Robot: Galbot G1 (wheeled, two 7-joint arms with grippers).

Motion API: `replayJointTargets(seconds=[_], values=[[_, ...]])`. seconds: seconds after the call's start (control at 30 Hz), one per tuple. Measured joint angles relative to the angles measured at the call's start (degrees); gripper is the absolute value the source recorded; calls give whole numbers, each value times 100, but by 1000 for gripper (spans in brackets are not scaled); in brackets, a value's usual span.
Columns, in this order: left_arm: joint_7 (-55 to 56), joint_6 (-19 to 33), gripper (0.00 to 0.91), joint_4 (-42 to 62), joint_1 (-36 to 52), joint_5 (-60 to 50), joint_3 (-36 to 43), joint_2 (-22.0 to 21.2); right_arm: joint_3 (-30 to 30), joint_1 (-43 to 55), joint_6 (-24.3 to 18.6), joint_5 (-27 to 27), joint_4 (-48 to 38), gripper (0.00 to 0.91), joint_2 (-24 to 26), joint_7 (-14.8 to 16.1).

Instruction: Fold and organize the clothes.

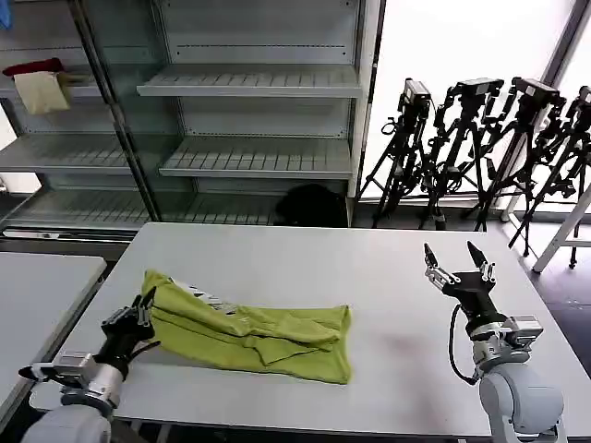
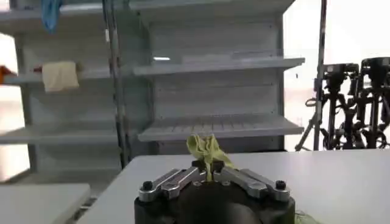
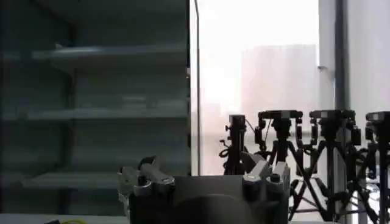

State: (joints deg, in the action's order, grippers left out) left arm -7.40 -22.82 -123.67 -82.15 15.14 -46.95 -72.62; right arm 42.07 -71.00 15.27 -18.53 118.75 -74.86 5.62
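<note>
— One lime-green cotton T-shirt (image 1: pixel 249 334) lies loosely folded on the white rectangular worktop (image 1: pixel 388 277), toward the robot's left side. Who has it?

— The left gripper (image 1: pixel 140 314), clenched on the shirt's left edge; a pinch of green fabric (image 2: pixel 207 152) stands up between its fingers.

— And the right gripper (image 1: pixel 459 263)?

— Raised above the worktop's right side, well apart from the shirt, fingers spread and holding nothing.

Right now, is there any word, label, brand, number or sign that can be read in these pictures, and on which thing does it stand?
None can be read.
T-shirt, held by the left gripper: a white and grey print shows along a fold, too crumpled to tell whether it has letters.
Tripods by the window: no readable mark.
Shelves: no labels.
</note>
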Motion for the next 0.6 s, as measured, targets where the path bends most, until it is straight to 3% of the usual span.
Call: replayJointTargets(seconds=[0.27,0.6], values=[[-262,-106,0,-86,-34,-281,-166,189,-5,-94,-63,26,-116,907,-51,-13],[-79,-122,0,-353,-97,-303,450,-178,-24,-176,-101,63,-228,907,-105,-28]])
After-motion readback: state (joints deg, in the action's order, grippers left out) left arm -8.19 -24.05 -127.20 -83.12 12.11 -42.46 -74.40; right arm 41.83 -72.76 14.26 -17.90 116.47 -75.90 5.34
